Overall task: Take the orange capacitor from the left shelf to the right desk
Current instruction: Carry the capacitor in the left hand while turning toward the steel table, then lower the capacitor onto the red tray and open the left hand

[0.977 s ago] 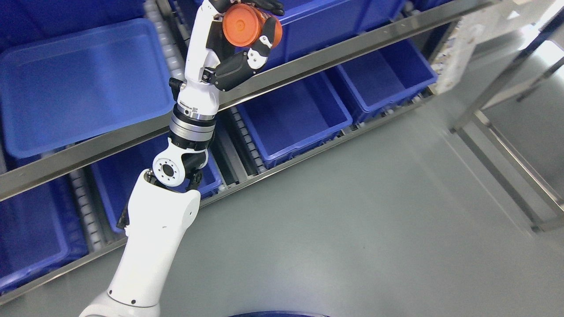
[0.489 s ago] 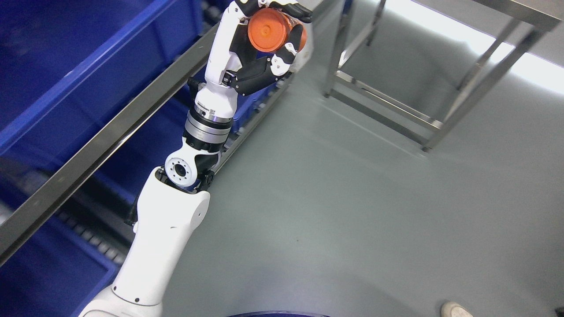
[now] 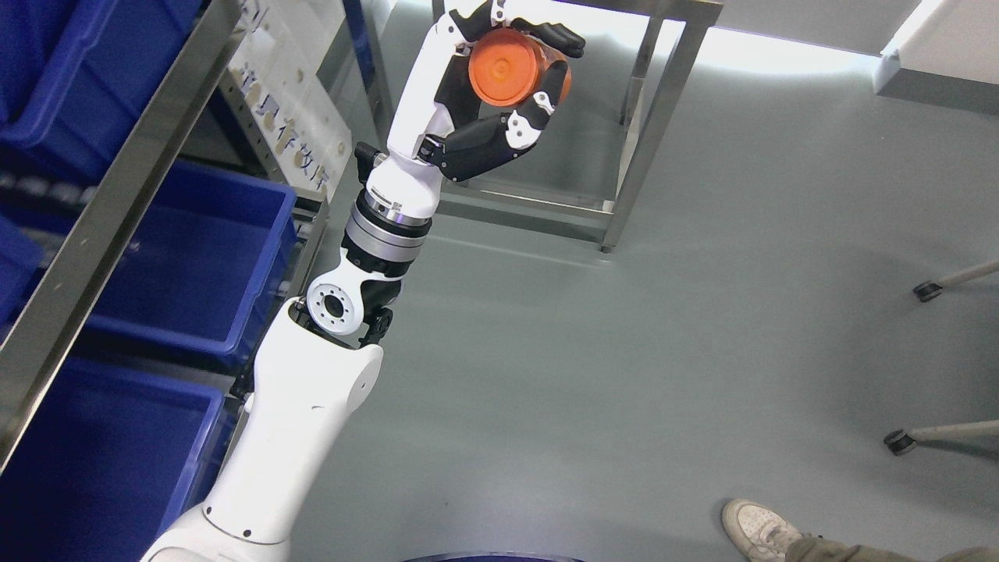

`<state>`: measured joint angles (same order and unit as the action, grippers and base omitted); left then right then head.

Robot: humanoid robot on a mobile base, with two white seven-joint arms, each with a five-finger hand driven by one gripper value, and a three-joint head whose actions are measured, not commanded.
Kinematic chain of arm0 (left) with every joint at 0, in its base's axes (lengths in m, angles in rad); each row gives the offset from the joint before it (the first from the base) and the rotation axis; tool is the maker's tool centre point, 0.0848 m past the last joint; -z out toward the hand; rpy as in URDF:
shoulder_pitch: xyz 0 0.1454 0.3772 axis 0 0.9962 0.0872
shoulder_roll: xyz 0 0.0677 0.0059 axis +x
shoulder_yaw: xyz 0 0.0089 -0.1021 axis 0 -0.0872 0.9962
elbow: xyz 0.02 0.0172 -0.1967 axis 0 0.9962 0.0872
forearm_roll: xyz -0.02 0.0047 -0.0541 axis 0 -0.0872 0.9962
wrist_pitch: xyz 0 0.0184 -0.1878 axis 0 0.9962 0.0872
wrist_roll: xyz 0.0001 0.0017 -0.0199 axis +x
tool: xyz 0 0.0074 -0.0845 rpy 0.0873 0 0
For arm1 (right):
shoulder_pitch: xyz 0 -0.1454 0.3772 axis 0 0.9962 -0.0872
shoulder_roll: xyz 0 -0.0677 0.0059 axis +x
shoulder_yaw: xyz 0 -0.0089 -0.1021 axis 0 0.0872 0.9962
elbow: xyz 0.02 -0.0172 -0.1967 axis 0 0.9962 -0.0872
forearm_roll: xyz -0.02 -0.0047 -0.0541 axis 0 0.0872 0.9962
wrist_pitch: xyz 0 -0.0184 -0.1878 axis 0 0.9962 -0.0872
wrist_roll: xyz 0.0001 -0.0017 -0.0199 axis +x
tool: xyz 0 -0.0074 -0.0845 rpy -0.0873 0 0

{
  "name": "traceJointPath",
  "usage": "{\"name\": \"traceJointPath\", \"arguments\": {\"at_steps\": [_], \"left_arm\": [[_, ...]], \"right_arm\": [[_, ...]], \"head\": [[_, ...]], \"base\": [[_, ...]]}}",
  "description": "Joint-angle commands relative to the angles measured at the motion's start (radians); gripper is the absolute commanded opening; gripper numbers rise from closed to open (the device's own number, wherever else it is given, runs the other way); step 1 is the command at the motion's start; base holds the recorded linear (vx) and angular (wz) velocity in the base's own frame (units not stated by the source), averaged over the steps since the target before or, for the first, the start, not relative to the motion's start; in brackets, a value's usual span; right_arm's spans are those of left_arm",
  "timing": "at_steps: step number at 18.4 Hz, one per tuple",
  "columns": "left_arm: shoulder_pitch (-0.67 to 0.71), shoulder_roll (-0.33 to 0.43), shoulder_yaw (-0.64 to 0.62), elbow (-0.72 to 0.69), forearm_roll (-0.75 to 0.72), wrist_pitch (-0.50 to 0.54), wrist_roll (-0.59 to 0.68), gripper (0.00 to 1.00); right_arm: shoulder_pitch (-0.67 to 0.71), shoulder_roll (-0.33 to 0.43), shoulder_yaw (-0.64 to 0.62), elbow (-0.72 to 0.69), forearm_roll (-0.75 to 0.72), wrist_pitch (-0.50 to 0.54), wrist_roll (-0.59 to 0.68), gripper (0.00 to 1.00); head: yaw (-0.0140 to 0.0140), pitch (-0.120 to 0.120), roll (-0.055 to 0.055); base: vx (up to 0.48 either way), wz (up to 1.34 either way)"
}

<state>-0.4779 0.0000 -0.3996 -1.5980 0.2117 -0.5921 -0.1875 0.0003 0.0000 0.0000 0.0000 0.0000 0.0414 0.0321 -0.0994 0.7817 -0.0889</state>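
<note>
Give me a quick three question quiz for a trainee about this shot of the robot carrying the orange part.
1. True or false: the left hand is closed around the orange capacitor.
2. Multiple choice: the blue bins lie to the picture's A) left, B) right, C) top right.
3. Fill in: at the bottom right, a person's ___ stands on the grey floor.

Key
1. True; its fingers wrap the capacitor.
2. A
3. shoe
</note>
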Motion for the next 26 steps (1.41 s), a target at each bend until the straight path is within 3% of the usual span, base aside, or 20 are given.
{"name": "traceJointPath", "arguments": {"at_steps": [1, 15, 22, 26], "left_arm": [[0.002, 0.017, -0.041, -0.002, 0.0, 0.0, -0.001, 0.04], [-0.007, 0.017, 0.007, 0.001, -0.002, 0.044, 0.006, 0.04], [-0.076, 0.017, -0.013, 0.013, -0.002, 0.175, 0.01, 0.04], [-0.087, 0.017, -0.047, 0.116, -0.009, 0.302, 0.008, 0.04]], "right_arm": [[-0.002, -0.017, -0.011, -0.034, 0.005, 0.0, 0.0, 1.0], [-0.002, -0.017, -0.011, -0.034, 0.005, 0.0, 0.0, 1.0], [-0.002, -0.017, -0.011, -0.034, 0.005, 0.0, 0.0, 1.0], [-0.002, -0.017, -0.011, -0.034, 0.005, 0.0, 0.0, 1.0]], "head": [[0.0, 0.0, 0.0], [0.0, 0.0, 0.0], [0.0, 0.0, 0.0], [0.0, 0.0, 0.0]], "base": [[0.382, -0.44], [0.476, -0.1], [0.436, 0.05], [0.292, -0.05]]}}
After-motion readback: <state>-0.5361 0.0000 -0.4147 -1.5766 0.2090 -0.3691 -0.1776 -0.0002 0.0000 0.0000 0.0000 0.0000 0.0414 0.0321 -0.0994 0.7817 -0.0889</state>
